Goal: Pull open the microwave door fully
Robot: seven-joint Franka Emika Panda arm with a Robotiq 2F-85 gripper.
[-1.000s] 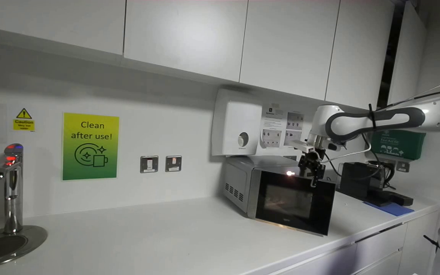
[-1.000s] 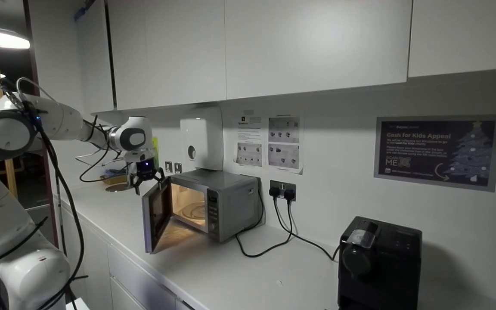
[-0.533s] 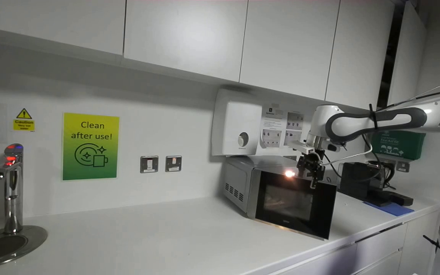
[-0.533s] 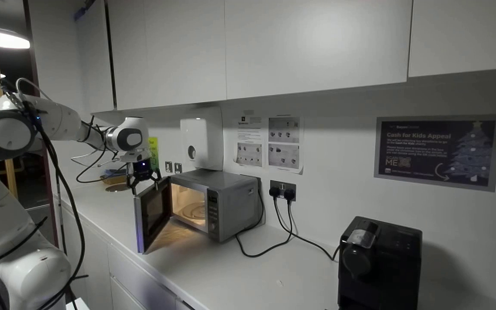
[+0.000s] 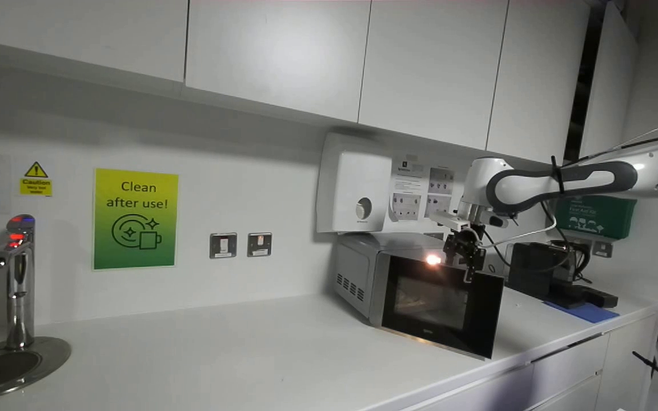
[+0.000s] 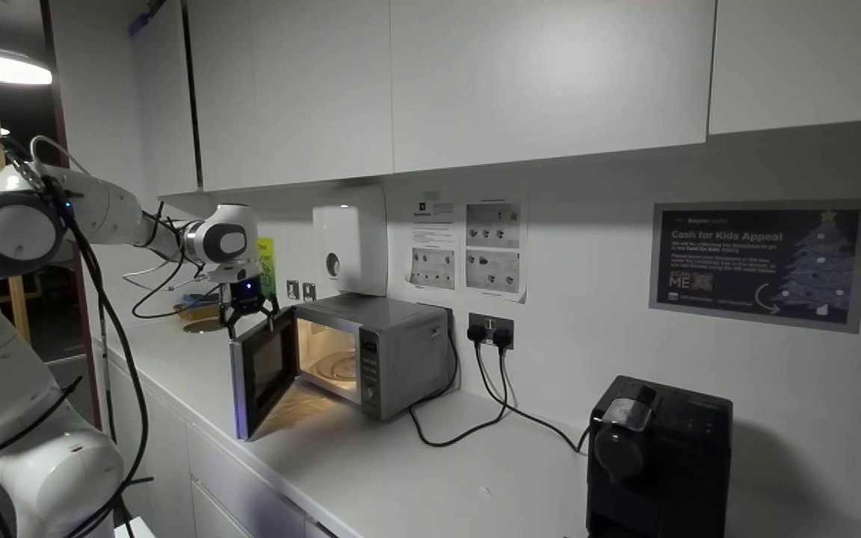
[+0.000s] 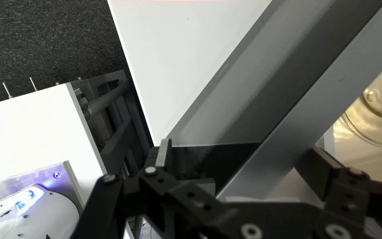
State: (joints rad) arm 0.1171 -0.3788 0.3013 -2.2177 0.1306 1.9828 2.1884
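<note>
The gripper [image 6: 252, 329] is spread wide here, two fingers straddling the top of the door [image 6: 270, 377], one each side of it. From the wrist view, one finger [image 7: 317, 172] sits on the oven side, right up at the silver rim [image 7: 293, 136]; whether it actually presses there, I can't tell. Its partner, the front-side finger [image 7: 162, 157], hangs out over the outer face, apart from the rim. So there's the door, directly between and below the fingers, standing partway open, its free end out toward the near edge of the counter [image 6: 415, 486]. In an exterior view the microwave [image 6: 408, 359] is just right of the gripper, lit warm inside, turntable [image 6: 337, 366] showing. And in an exterior view, the dark front [image 5: 432, 331] with the gripper at its top right.
</note>
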